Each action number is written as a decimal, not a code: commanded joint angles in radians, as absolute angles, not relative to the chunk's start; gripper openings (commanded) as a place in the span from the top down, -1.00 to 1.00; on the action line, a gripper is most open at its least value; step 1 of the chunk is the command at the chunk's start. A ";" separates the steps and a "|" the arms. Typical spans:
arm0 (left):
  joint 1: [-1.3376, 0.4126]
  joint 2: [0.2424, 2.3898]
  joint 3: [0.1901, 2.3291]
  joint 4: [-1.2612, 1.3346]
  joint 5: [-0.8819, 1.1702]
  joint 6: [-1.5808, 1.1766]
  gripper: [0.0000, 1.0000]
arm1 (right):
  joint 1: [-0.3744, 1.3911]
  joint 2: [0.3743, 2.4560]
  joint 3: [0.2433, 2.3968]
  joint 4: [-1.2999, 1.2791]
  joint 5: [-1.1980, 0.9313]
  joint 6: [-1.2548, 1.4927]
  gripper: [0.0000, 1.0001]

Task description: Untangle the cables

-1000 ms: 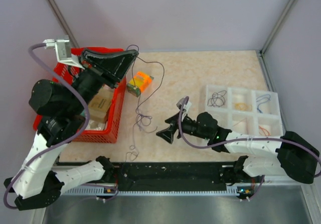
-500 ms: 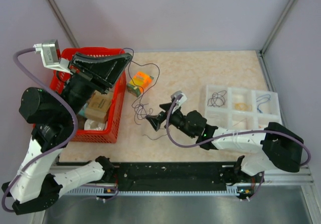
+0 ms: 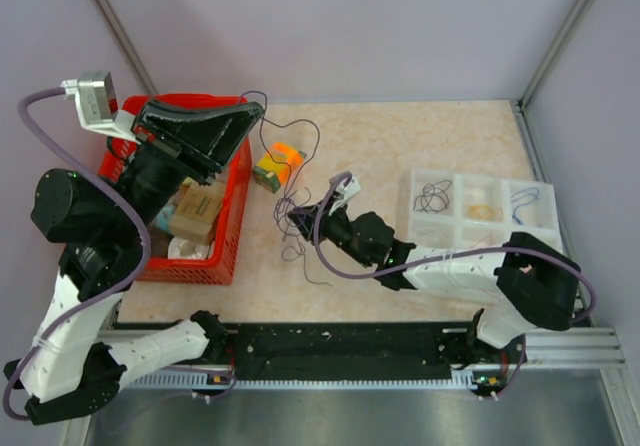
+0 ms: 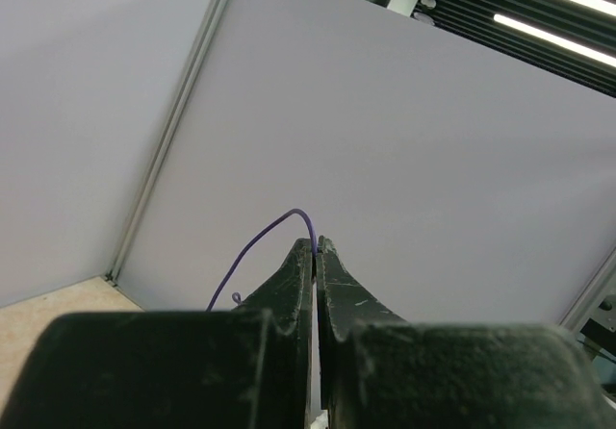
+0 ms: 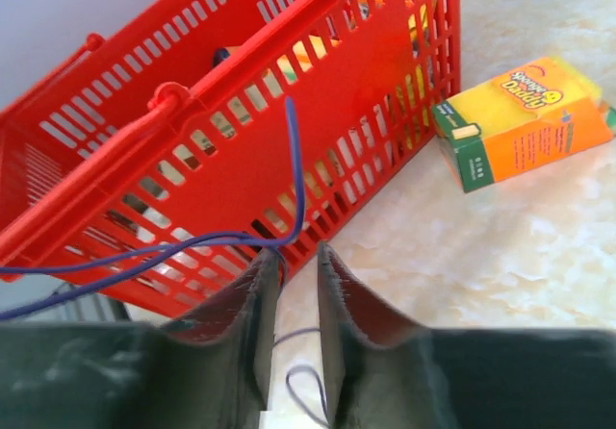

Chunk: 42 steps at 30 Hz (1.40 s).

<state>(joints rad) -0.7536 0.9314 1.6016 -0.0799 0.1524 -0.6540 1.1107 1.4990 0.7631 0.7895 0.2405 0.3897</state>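
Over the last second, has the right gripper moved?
Yes. The right gripper moved left across the table, away from the white tray and toward the red basket.

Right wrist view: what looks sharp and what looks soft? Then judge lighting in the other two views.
Right wrist view: the red basket and orange box are crisp, the right gripper close to the lens is soft. Left wrist view: ceiling light strips glare; the purple cable reads sharply against the wall. Top external view: even light, faint shadows, but the cables are barely resolved.

the right hand (image 5: 298,261) has reached the purple cable (image 5: 300,174), jaws narrowed, perhaps around it.
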 commanded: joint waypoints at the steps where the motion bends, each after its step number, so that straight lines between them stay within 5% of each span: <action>1: -0.756 0.913 1.667 -0.061 0.167 -0.627 1.00 | 1.105 1.546 0.789 0.858 0.329 0.503 0.86; 2: -0.756 0.914 1.692 -0.075 0.172 -0.609 1.00 | 1.100 1.549 0.781 0.842 0.363 0.537 1.00; 8: -0.756 0.896 1.844 -0.202 0.114 -0.460 1.00 | 1.039 1.549 0.661 0.695 0.443 0.658 1.00; 23: -0.756 0.865 1.806 -0.218 0.074 -0.414 1.00 | 0.980 1.372 0.518 0.536 0.427 0.595 1.00; 42: -0.756 0.669 1.088 -0.363 -0.067 -0.571 1.00 | 0.856 0.874 0.974 -0.106 0.402 0.321 1.00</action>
<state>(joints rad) -0.7536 0.7486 1.1084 -0.3527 -0.0071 -0.5503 0.9436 0.9184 0.8291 0.0574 0.4160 0.4034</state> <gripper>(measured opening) 0.012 0.007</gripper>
